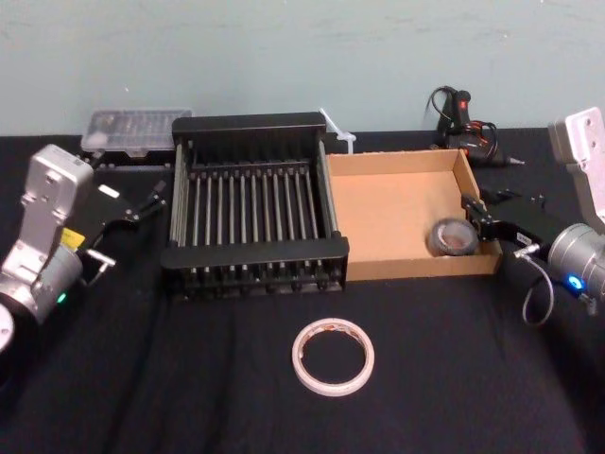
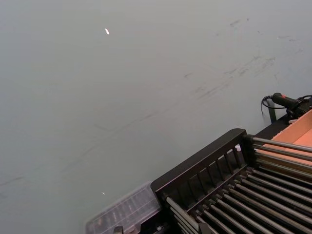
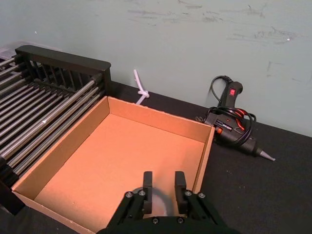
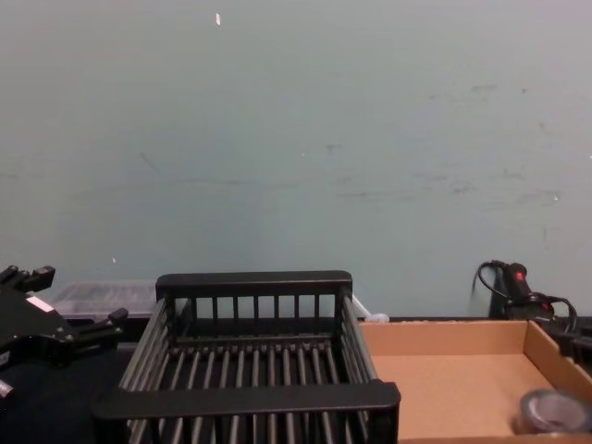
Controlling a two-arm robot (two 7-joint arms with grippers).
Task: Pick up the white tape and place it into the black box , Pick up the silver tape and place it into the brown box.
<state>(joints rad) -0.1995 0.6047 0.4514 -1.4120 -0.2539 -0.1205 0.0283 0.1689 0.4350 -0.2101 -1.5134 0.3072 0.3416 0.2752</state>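
Roughly halfway: the silver tape (image 1: 452,237) sits in the brown box's (image 1: 397,163) near right corner with the right gripper (image 1: 478,216) against it; clamped or released, I cannot tell. The white tape (image 1: 333,356) lies near the table's (image 1: 189,378) front edge, not yet in the black box (image 1: 255,253). The left gripper (image 1: 146,201) is spread, parked beside it.

Soft, even light; faint shadows.
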